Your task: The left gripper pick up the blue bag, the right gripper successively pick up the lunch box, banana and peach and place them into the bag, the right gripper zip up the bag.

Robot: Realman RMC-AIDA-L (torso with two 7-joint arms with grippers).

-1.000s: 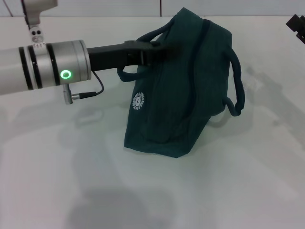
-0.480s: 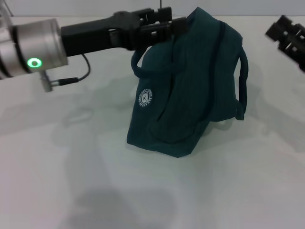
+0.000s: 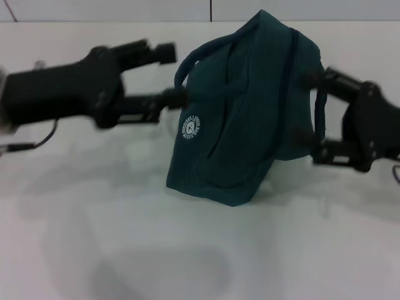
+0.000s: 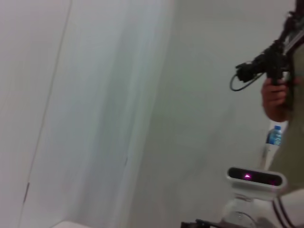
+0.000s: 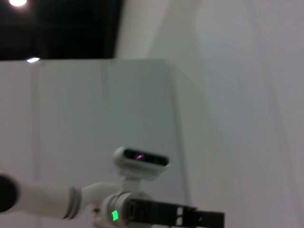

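The blue bag (image 3: 244, 112) stands closed on the white table (image 3: 125, 237), with its white logo facing me. My left gripper (image 3: 170, 75) is open just left of the bag, its fingers (image 3: 164, 52) spread beside the left loop handle (image 3: 187, 62) and holding nothing. My right gripper (image 3: 315, 114) is open at the bag's right side, with its fingers above and below the right loop handle (image 3: 320, 125). The lunch box, banana and peach are out of view.
The left wrist view shows a wall, a person's hand (image 4: 274, 97) holding a cabled device, and a camera head (image 4: 256, 176). The right wrist view shows a wall, my left wrist camera (image 5: 141, 159) and my left arm (image 5: 161, 213).
My left gripper let go of the bag's top, opened and drew back to the left. My right gripper came in from the far right to the bag's right handle.
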